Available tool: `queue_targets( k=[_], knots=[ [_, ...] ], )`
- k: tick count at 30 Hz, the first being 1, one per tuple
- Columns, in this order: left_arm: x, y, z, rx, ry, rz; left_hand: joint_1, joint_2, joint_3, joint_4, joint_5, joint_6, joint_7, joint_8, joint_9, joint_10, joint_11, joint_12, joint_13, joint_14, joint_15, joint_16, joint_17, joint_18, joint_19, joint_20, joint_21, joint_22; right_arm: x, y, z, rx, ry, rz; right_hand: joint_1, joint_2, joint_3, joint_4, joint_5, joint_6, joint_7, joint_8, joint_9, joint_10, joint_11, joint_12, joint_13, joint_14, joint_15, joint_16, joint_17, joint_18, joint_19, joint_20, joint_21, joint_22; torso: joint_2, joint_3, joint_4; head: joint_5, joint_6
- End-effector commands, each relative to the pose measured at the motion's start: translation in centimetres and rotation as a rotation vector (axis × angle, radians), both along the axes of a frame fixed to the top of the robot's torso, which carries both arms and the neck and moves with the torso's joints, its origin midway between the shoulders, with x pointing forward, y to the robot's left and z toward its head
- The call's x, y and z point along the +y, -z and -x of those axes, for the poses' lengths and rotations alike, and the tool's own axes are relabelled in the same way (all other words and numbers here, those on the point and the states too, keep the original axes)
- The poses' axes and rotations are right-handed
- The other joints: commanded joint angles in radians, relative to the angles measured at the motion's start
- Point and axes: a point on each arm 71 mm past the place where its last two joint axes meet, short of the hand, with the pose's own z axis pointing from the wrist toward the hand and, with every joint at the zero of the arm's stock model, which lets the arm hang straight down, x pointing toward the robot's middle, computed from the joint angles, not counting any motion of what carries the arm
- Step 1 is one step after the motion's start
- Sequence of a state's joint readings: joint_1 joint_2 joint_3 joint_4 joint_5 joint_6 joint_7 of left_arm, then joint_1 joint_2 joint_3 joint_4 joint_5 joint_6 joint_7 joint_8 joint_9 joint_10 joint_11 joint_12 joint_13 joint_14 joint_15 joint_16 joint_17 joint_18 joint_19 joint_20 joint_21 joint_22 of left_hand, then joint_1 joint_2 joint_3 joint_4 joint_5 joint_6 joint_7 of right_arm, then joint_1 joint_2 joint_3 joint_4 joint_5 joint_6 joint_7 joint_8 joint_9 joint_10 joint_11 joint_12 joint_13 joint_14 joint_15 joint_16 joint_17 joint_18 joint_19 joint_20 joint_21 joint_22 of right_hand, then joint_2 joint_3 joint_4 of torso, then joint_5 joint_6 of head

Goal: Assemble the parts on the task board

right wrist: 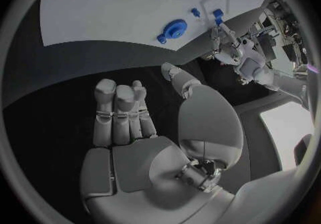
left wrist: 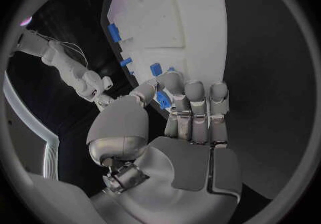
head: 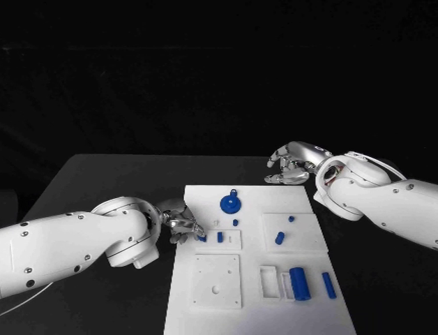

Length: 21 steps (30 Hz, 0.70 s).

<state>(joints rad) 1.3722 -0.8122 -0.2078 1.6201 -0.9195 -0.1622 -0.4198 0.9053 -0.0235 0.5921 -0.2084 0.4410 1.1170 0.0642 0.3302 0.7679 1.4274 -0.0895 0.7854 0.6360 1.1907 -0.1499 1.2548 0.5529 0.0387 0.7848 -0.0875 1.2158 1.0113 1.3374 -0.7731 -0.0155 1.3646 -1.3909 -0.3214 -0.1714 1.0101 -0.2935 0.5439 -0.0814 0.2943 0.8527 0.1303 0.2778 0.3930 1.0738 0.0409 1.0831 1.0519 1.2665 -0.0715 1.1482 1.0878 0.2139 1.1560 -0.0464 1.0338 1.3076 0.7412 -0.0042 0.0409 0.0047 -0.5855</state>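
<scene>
The left hand [head: 182, 225] is at the left edge of the white board [head: 209, 314]. Its fingers [left wrist: 175, 89] are curled around a small blue piece [left wrist: 162, 99], pinching it just over the board's edge. A small square plate [head: 227, 239] lies on the board right beside that hand, with another little blue peg [head: 220, 237] standing on it.

Farther from the hand, near the board's far end, lies a round blue wheel [head: 231, 204]. On the other side of the square plate are more blue bits [head: 280, 238]. Toward the board's near end sit a fat blue tube [head: 298, 281] and a thin blue stick [head: 328, 285], next to a bigger square plate [head: 217, 280].

The right hand [head: 291, 162] hangs over the black table [head: 109, 174], just past the board's far corner. It holds nothing, and its fingers are bent in loosely.

I think the step now is to put the pinched piece into its place on the small square plate. To do it well, the hand should keep the piece straight up, line it over its hole, go down slowly, and let go only when it sits snug. It should not bump the peg close by.
</scene>
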Motion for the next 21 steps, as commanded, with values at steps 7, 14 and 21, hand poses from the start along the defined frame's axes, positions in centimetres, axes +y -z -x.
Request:
queue_targets(
  k=[7, 14, 21],
  knots=[
    [-0.27, 0.43, 0.15, -0.01, 0.009, -0.013, 0.009, -0.003, 0.049, -0.048, 0.006, 0.065, -0.053, 0.007, 0.002, 0.002, -0.008, 0.009, 0.003, 0.01, -0.013, 0.005, 0.002, 0.011, 0.007, -0.159, 0.008, -0.001, 0.08, 0.04, 0.06, 0.005, -0.011, 0.006, 0.007, 0.0, 0.001, 0.005, 0.006, -0.014, 0.022, 0.006, 0.002, -0.004, -0.003, 0.005, -0.002, 0.0, -0.001, -0.006, -0.002, 0.048, 0.0, -0.007, -0.005, 0.01, 0.0, -0.0009, -0.0001, -0.002, -0.002],
    [-0.33, 0.46, 0.19, -0.006, 0.014, -0.018, 0.01, -0.003, 0.05, -0.048, 0.007, 0.066, -0.053, 0.007, 0.003, 0.002, -0.009, 0.012, 0.005, 0.011, -0.015, 0.008, 0.003, 0.011, 0.009, -0.16, 0.011, -0.001, 0.09, 0.06, 0.06, 0.007, -0.011, 0.006, 0.007, 0.0, 0.001, 0.005, 0.006, -0.014, 0.022, 0.006, 0.002, -0.004, -0.003, 0.005, -0.002, 0.0, -0.001, -0.006, -0.002, 0.048, 0.0, -0.007, -0.005, 0.01, 0.0, -0.0004, 0.0003, -0.003, -0.003],
    [-0.44, 0.5, 0.21, -0.002, 0.019, -0.02, 0.009, -0.004, 0.049, -0.048, 0.007, 0.067, -0.054, 0.007, 0.003, 0.002, -0.009, 0.014, 0.007, 0.011, -0.016, 0.009, 0.004, 0.012, 0.01, -0.161, 0.013, -0.001, 0.08, 0.07, 0.07, 0.008, -0.012, 0.007, 0.007, 0.0, 0.001, 0.006, 0.006, -0.014, 0.022, 0.006, 0.002, -0.004, -0.003, 0.005, -0.003, 0.0, -0.001, -0.006, -0.002, 0.048, 0.0, -0.007, -0.005, 0.01, 0.0, -0.0005, -0.0001, -0.003, -0.005]
  ],
)
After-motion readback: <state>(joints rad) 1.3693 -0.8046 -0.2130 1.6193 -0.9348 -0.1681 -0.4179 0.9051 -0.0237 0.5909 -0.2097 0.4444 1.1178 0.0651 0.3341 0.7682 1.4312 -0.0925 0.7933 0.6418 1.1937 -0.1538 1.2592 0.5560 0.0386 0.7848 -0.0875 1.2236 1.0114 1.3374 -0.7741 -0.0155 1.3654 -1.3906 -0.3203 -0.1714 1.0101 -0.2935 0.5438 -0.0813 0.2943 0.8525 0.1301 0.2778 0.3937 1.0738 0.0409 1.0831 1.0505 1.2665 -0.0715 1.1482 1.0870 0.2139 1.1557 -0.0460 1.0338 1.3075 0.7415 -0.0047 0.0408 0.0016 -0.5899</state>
